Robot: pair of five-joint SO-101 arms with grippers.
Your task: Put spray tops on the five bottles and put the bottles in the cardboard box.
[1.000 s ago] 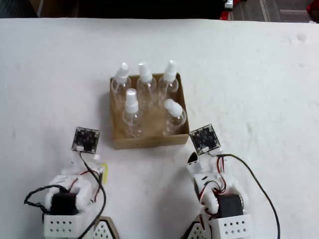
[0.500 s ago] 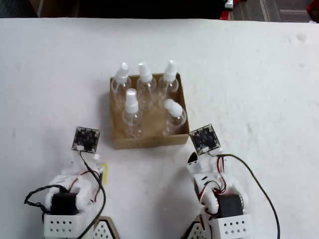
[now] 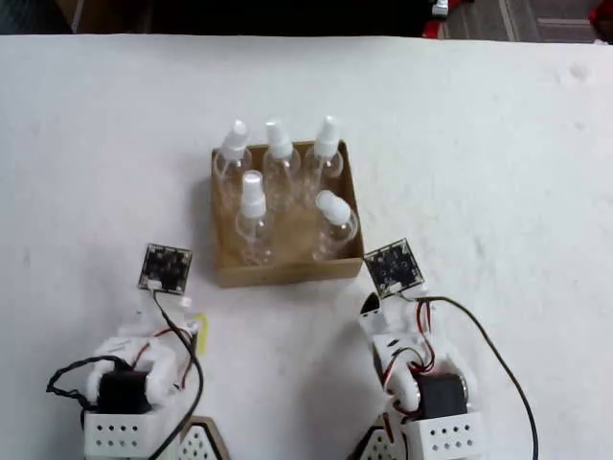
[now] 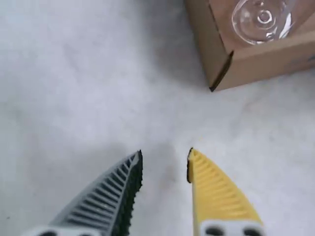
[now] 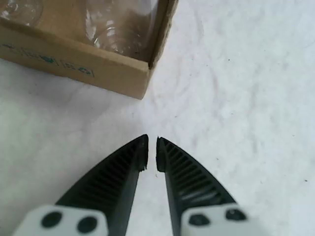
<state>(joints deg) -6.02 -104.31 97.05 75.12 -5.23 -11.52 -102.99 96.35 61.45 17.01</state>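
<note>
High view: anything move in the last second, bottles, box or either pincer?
Nothing visibly changed. The five bottles stay upright in the cardboard box with their spray tops on. The left pincer, open, and the right pincer, shut, stay back from the box, both empty.
</note>
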